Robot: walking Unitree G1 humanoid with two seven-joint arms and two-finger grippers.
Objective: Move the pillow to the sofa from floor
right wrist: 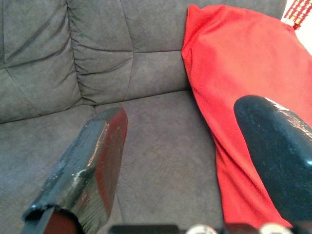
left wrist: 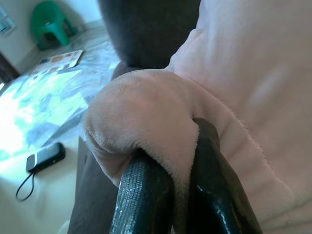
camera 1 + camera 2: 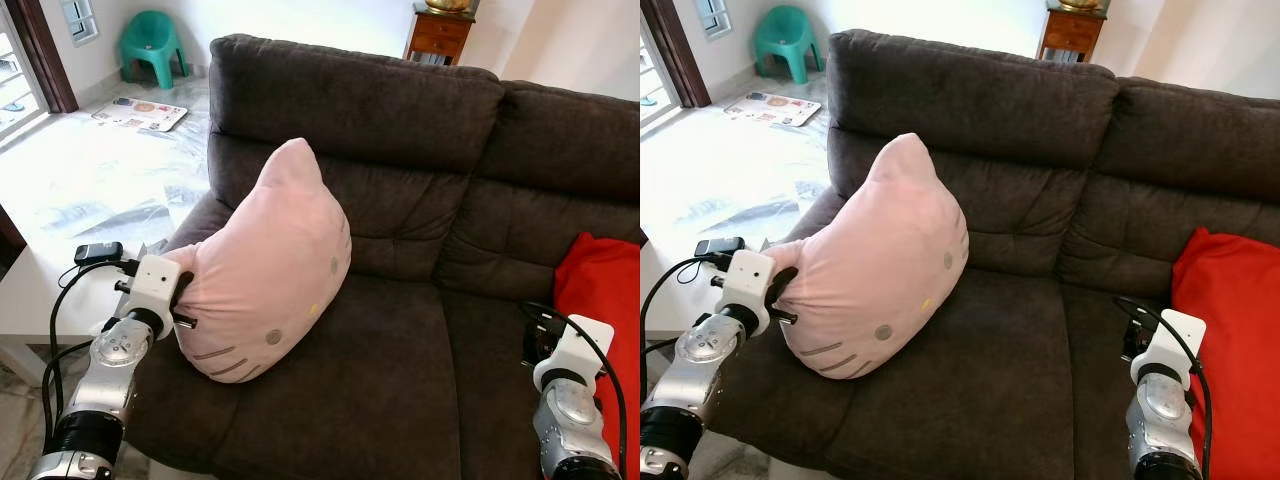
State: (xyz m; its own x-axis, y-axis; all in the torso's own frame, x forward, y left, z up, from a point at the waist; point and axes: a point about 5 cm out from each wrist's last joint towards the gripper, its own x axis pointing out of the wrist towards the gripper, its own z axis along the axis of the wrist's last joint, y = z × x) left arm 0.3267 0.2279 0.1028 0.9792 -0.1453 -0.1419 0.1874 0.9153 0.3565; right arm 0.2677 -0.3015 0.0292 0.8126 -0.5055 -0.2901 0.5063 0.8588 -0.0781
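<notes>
Bright daylight washes the pale marble floor [image 3: 100, 170], a green plastic chair [image 3: 153, 45] sits by the white wall, wooden cabinet [image 3: 440, 35] beyond.

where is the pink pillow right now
The pink pillow stands on the sofa's left seat, leaning toward the backrest, its corner pinched by the left tool.

Pale pink pillow [image 3: 270, 265], dark brown sofa [image 3: 400, 110], red cushion [image 3: 605, 290]
</notes>
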